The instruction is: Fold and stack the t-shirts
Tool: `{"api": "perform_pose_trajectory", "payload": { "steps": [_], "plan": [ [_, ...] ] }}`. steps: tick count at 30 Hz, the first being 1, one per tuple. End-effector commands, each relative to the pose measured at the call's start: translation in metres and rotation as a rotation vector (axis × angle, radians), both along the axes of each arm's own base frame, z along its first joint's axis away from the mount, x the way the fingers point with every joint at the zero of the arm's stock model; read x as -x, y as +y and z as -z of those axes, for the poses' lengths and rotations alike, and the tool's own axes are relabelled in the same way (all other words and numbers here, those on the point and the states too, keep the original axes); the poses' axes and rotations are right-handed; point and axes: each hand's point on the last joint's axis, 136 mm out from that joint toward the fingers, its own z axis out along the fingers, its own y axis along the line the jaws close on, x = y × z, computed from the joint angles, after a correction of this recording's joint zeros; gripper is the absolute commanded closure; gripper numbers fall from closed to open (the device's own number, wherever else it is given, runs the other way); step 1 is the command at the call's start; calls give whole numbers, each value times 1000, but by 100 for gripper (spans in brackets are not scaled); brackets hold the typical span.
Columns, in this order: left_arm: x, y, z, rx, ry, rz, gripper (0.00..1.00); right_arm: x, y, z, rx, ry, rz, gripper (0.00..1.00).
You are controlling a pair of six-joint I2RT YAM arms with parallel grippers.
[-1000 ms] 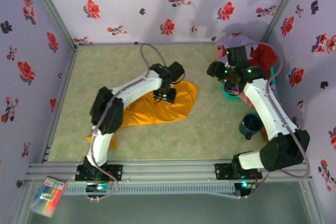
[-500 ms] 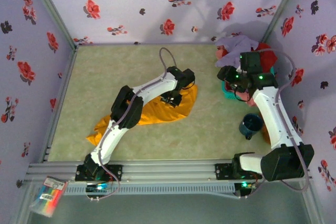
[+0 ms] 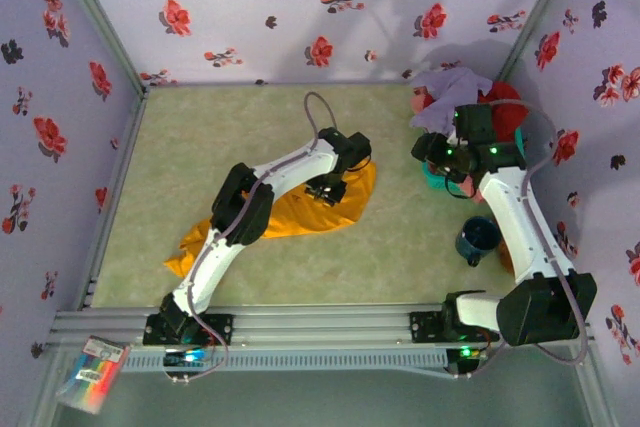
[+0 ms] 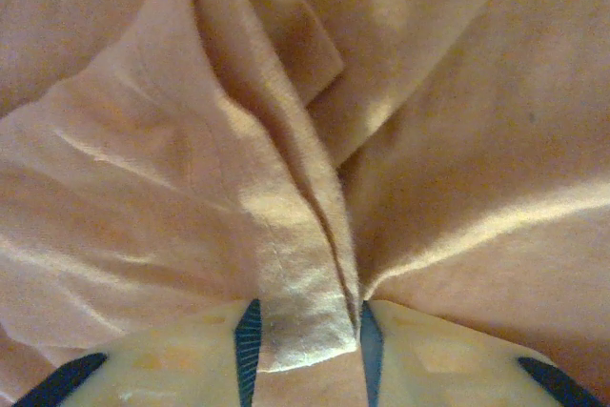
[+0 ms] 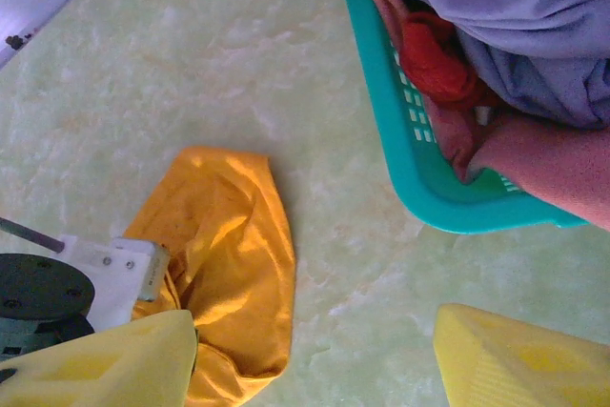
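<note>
Left wrist view: the left jaws are closing on a ridge of the orange shirt (image 4: 291, 235) between them. The right jaws stand open and empty over the counter (image 5: 191, 64). The lavender shirt (image 5: 496, 16), red shirt (image 5: 434, 54) and pink shirt (image 5: 534, 154) lie in the basket (image 5: 400, 173) ahead. Nothing looks folded or stacked yet.

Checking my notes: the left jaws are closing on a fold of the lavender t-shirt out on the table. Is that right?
Wrong colour: the left gripper is closing on a fold of the orange-yellow t-shirt, as the left wrist view shows. The rest is right.
</note>
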Motion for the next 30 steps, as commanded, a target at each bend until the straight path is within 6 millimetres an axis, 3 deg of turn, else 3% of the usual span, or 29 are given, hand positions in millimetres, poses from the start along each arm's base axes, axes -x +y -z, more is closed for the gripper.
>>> {"api": "perform_pose_trajectory", "payload": {
  "steps": [1, 10, 15, 20, 26, 30],
  "plan": [
    [0, 14, 4, -89, -24, -2, 69, 3, -2, 1, 12, -9, -16, 32],
    [-3, 14, -8, -75, -48, 18, 89, 5, 4, 18, -28, 25, -15, 32],
    [-5, 27, -36, -75, -89, 3, 100, 6, 15, 27, -25, 36, -48, 32],
    [-17, 84, -82, -110, -156, -100, 100, 7, 43, 47, 46, 105, -141, 34],
    [-25, 185, -140, -51, -233, -318, 100, -6, 84, 68, 115, 160, -259, 35],
    [-28, 243, -163, 21, -286, -458, 100, -27, 92, 108, 182, 269, -352, 44]
  ]
}}
